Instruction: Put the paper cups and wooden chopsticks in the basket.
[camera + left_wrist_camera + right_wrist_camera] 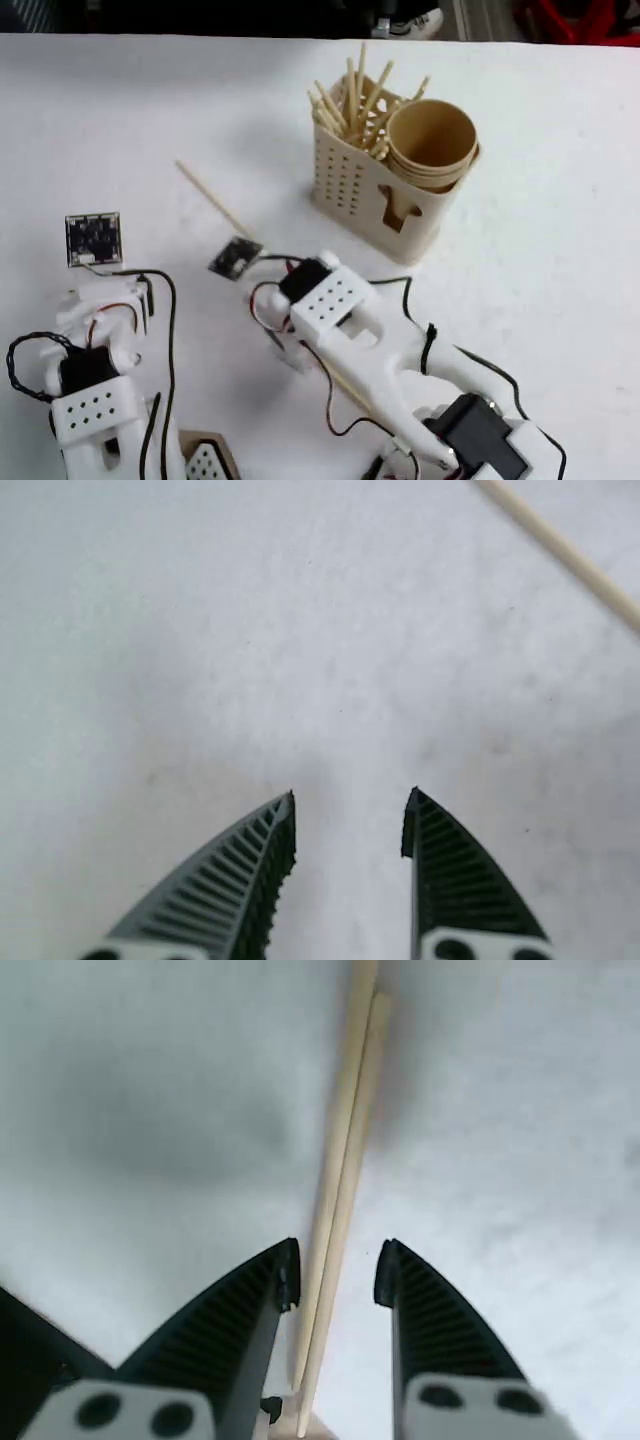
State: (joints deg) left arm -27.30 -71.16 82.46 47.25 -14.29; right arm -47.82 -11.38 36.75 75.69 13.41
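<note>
At the near edge of the white bench (120,120), the left gripper (350,810) hangs over bare surface, its black ribbed jaws parted wide with nothing between them. Beside it, the right gripper (337,1270) is spread about as wide. A pair of pale wooden chopsticks (350,1110) lies flat on the bench in its gap. The two sticks lie side by side and run lengthways out past the fingertips. They sit closer to one finger than the other, and I cannot tell whether that finger touches them. Farther out, a single pale wooden chopstick (215,205) lies slantwise on the bench between the arms and the basket, apart from both. At the far side the cream perforated plastic basket (345,185) stands upright. It holds a nested stack of tan paper cups (432,140) at one end. A bundle of wooden chopsticks (350,100) stands on end just beside the cups, its tips fanning out above the rim.
</note>
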